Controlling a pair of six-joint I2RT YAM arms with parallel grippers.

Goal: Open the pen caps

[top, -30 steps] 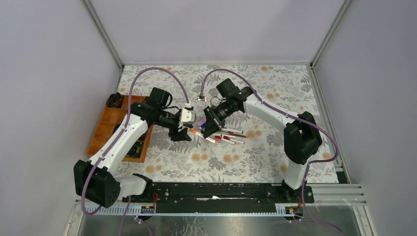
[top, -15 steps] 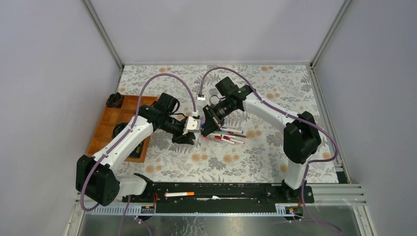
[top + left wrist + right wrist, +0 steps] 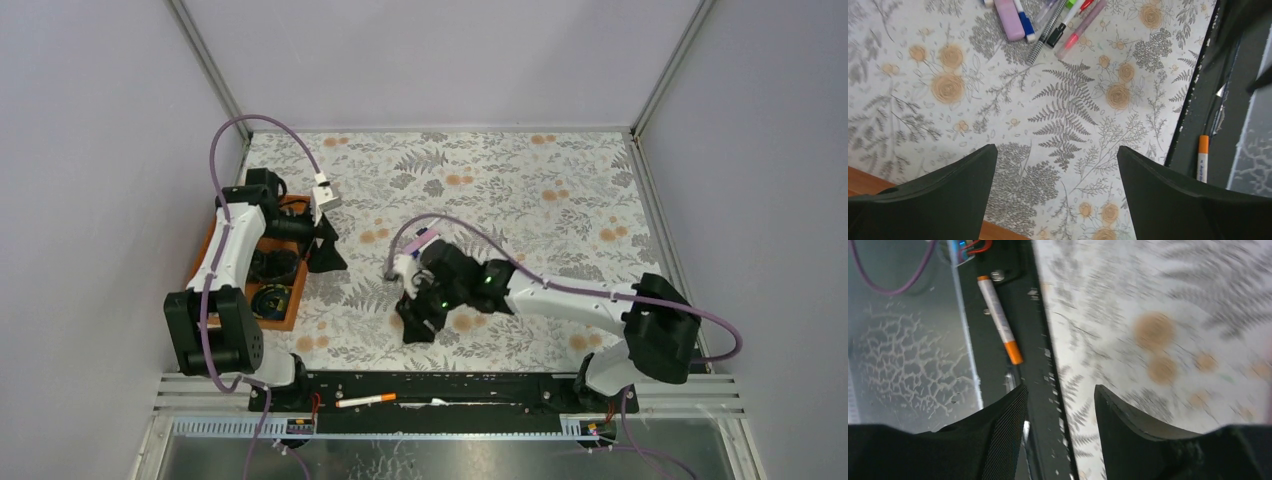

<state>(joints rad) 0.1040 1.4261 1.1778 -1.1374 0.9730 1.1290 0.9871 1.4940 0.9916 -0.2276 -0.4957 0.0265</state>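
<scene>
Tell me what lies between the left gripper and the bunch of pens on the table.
Only bare floral tablecloth. The left wrist view shows it: left gripper at the bottom edge, pens at the top edge, nothing between.

one orange-ended pen lies alone on the black rail. the cluster of pens shows at least seven, the rest cut off by the frame edge. one wooden tray.

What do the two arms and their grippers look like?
The left arm and right arm match: white link shells, black joint housings, a purple cable along each. The left gripper and right gripper have two black wedge-shaped fingers; the right's inner faces look mesh-textured.
</scene>
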